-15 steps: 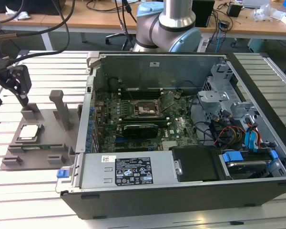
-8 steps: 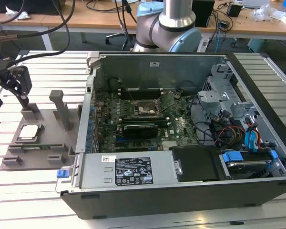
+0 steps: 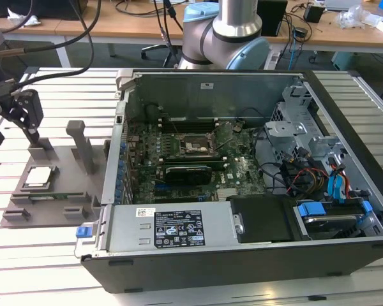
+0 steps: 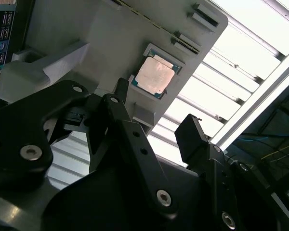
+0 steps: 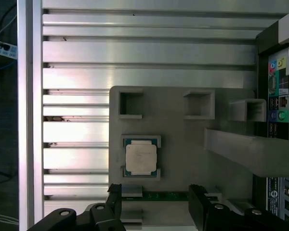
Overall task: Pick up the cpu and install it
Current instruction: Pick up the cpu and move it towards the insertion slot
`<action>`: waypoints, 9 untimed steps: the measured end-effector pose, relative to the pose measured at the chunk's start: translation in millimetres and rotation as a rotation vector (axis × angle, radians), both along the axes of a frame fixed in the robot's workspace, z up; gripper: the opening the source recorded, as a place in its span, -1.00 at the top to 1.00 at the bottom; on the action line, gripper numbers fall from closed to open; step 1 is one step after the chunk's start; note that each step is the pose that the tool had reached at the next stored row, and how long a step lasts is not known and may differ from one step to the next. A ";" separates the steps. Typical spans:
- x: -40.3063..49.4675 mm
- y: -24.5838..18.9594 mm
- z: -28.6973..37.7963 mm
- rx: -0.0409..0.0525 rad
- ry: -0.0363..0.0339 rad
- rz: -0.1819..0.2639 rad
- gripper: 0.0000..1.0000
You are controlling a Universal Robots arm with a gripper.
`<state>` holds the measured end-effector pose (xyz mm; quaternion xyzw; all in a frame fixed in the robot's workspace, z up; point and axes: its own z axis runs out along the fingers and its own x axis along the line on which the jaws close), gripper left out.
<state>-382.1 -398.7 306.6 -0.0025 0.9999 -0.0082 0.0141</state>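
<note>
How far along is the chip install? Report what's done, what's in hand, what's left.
Done: nothing yet; the chip lies in its grey tray beside the computer case. In hand: the open gripper hangs over the tray close to the chip, holding nothing. Left: the pickup and seating it in the board's socket.

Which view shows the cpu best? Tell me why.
The first wrist view: it looks straight down on the cpu, whole and uncovered in its holder. The second wrist view shows it obliquely; on the exterior view's left it lies far off.
</note>
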 end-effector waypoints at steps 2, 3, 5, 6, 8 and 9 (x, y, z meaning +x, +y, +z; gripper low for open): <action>0.0 0.0 -0.5 0.0000 -0.0001 0.000 -0.33; 0.0 0.0 -0.7 0.0000 0.0000 0.000 -0.33; 0.0 0.0 -1.2 0.0000 0.0000 0.000 -0.33; 0.0 0.0 -1.5 0.0000 0.0000 0.000 -0.33; 0.0 0.0 -2.0 0.0000 0.0000 0.000 -0.33; 0.0 0.0 -2.2 0.0000 0.0000 0.000 -0.33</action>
